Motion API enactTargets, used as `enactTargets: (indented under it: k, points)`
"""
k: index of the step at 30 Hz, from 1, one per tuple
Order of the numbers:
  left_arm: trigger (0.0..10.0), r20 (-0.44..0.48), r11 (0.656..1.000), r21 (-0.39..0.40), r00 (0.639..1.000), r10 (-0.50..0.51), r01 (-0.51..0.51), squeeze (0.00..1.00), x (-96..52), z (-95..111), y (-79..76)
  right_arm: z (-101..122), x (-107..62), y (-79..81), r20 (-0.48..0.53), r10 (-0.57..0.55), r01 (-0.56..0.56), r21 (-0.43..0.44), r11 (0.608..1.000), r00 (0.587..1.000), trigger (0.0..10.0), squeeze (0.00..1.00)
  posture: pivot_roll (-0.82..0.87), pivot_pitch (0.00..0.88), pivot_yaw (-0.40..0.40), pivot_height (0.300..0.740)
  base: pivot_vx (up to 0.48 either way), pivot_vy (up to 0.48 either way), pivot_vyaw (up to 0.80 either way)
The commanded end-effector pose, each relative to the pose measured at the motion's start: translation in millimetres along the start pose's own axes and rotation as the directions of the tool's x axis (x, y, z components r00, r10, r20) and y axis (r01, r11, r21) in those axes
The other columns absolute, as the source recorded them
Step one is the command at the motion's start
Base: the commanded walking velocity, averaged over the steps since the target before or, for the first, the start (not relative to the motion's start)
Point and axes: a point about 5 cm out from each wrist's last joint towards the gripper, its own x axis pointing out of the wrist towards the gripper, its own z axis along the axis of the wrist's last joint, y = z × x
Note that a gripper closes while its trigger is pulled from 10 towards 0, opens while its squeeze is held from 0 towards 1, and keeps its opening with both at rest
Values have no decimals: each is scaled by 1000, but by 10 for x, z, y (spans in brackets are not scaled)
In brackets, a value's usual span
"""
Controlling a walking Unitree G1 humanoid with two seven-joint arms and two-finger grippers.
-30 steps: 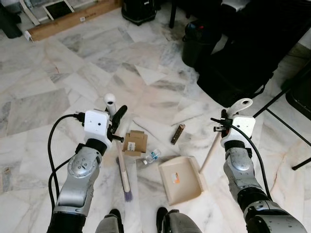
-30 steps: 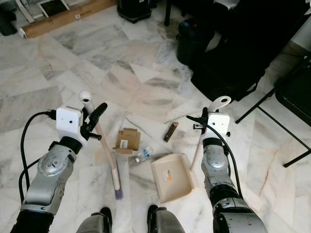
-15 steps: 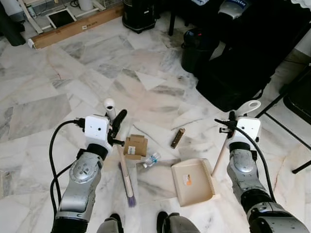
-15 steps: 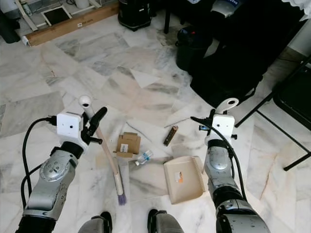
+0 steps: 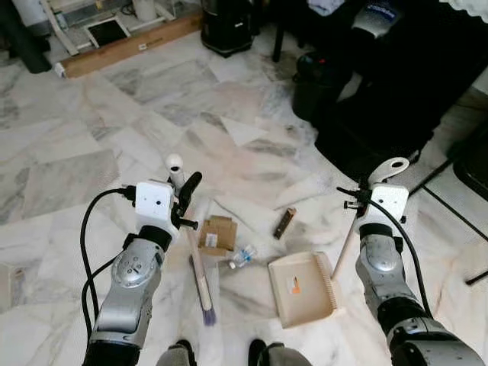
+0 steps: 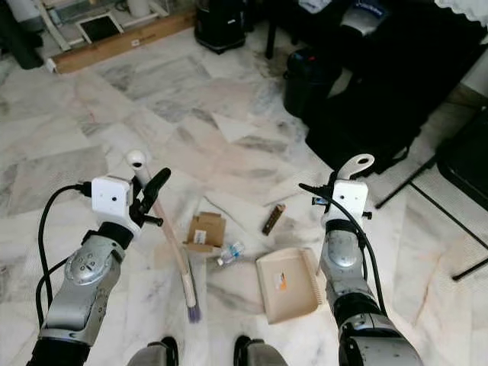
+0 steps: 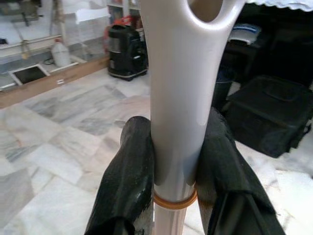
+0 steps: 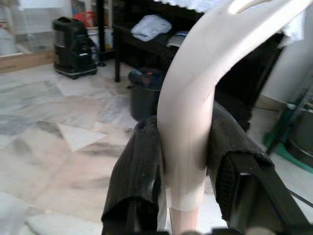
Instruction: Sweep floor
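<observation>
Now both tools are in hand, with the litter lying between brush and pan.

Clamped on the broom (image 5: 195, 259) handle near its top, the left gripper (image 7: 177, 161) slants the bristles down to the marble floor (image 5: 84, 152) just beside the cardboard box (image 5: 217, 233) and the small plastic bottle (image 5: 242, 257), probably so a stroke pushes both toward the dustpan (image 5: 303, 288). The right gripper (image 8: 186, 161) is closed around the dustpan's long handle, keeping the tray flat on the floor, mouth toward the litter. A dark stick-like scrap (image 5: 284, 223) lies just beyond the pan; what it is cannot be made out. Each handle's lower stretch is cut off in the wrist views, and fine dust is too small to tell.
</observation>
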Motion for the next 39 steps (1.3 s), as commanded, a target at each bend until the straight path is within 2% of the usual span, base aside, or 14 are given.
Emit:
enactTargets:
  k: [1,26,39]
  points:
    - [10000,29,1000,10,1000,-4,4,0,6,42,-2,3,-6,-7,11,0,0,-2,1000,1000,10000,0,-41,199,-36,740,319,0,0]
    - [10000,15,1000,7,999,-29,29,0,-17,29,-27,-7,-23,1,15,0,0,-23,1000,1000,10000,0,-33,221,-34,740,316,0,0]
    - [10000,-34,994,-14,993,-110,109,0,-17,-32,-147,-91,-108,33,-2,11,-11,-11,1000,1000,10000,0,-31,239,-25,740,0,0,0]
